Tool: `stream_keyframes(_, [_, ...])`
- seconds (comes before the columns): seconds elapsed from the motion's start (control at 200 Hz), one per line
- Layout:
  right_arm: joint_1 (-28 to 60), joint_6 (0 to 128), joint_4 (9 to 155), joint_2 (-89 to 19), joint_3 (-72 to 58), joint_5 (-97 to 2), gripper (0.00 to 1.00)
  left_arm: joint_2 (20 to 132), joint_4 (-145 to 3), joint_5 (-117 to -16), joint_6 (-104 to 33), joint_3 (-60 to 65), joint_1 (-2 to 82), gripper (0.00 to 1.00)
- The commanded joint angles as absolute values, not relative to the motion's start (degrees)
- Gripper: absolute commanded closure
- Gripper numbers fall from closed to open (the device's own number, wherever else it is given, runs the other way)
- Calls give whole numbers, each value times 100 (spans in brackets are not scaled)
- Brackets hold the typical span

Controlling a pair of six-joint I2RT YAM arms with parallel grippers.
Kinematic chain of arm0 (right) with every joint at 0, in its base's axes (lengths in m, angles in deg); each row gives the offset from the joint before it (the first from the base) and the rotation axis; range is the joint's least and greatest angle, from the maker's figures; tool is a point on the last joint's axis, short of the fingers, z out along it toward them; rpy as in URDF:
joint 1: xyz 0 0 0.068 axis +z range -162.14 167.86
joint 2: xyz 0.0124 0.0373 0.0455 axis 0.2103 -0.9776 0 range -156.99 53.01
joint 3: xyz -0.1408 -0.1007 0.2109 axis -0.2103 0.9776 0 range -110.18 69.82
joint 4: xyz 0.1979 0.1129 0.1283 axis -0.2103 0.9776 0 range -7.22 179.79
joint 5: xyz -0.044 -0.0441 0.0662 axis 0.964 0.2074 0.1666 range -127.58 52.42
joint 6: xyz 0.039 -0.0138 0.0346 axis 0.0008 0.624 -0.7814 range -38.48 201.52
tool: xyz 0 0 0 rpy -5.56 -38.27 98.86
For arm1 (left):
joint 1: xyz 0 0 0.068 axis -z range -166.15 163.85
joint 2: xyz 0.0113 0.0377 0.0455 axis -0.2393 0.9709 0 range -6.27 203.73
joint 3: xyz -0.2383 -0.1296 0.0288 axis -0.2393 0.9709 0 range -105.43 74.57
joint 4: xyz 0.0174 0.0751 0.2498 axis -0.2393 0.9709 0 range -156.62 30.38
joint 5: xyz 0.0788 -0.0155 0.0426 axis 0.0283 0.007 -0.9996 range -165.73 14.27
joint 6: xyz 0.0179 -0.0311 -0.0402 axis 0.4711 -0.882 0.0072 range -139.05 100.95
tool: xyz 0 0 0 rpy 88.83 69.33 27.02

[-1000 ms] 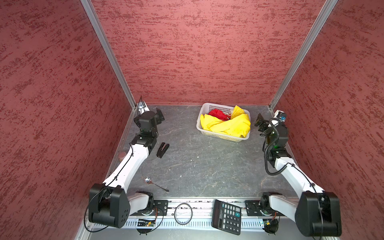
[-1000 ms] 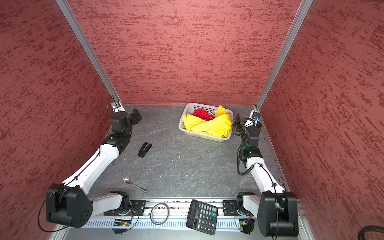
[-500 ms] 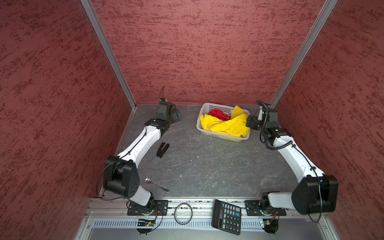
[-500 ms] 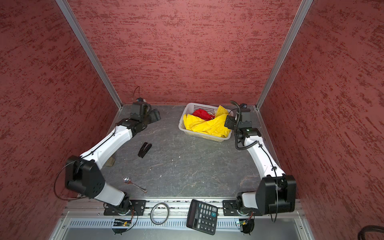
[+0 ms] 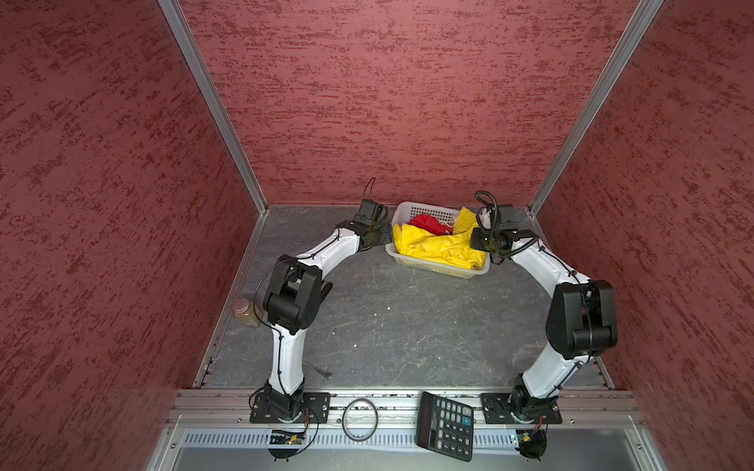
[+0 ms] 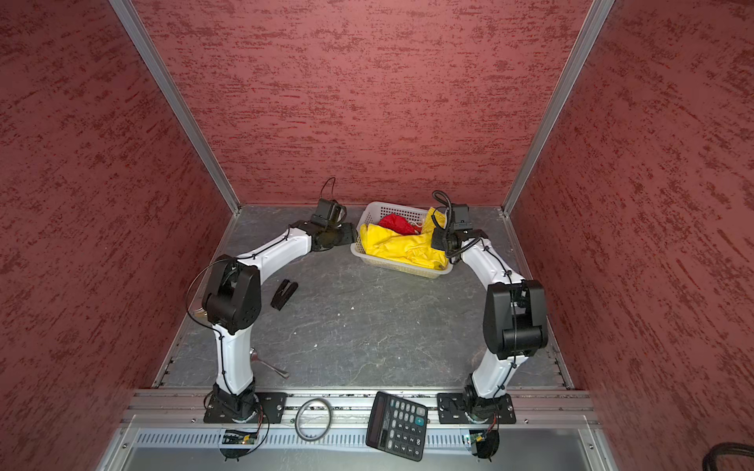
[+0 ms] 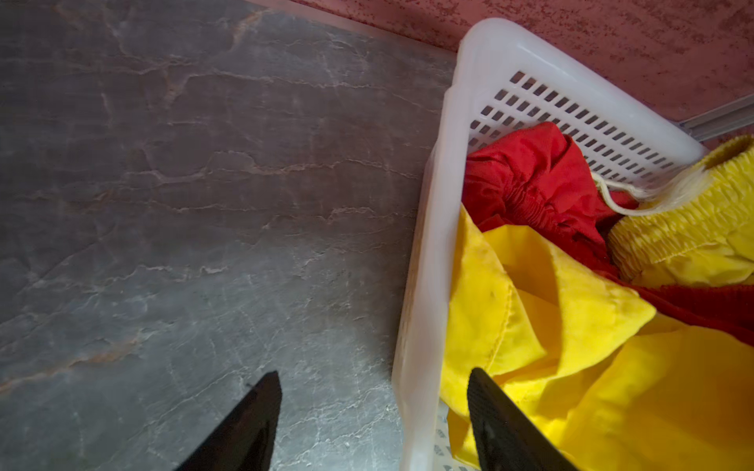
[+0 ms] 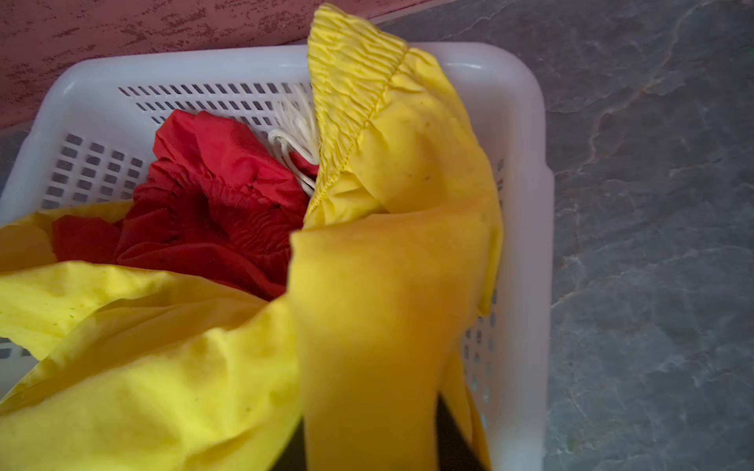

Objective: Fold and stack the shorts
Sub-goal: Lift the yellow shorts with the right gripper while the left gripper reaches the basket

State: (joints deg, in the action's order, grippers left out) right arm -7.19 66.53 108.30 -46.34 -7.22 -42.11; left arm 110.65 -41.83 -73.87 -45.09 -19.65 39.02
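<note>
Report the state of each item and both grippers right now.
basket: upright, holding both shorts.
yellow shorts: crumpled, unfolded, in the basket, waistband draped over its rim.
red shorts: bunched in the basket, partly under the yellow pair.
left gripper: open, astride the basket's side wall.
right gripper: yellow fabric across its jaws; closure hidden.

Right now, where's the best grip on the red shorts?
Pinch the bunched elastic waistband of the red shorts, coming from above at the basket's far side: that part stands proud and uncovered, while the yellow shorts lie over the rest.
</note>
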Motion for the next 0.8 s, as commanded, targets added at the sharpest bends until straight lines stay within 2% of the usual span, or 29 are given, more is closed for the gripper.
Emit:
stream_keyframes(0.0, [-720,6568,10669,-4501,-1260,-4354,100,11269,-4288,-6970,-4685,-2053,4054,46])
stream_keyframes(0.03, [-721,6561,10697,-4434,-1393,-4328,100,11305,-4310,-6939,-4727,-2069,4109,53])
stream_keyframes(0.14, [-720,6554,10803,-4067,-1989,-4244,100,11417,-4382,-6788,-4838,-2139,4315,61])
stream_keyframes(0.496, [-686,6529,9582,-2433,-2474,-4078,100,12110,-4063,-6472,-4811,-3398,5041,63])
stream_keyframes(0.796, [-685,6728,9474,-2239,-2186,-3767,100,12464,-4022,-6334,-4971,-3922,5445,62])
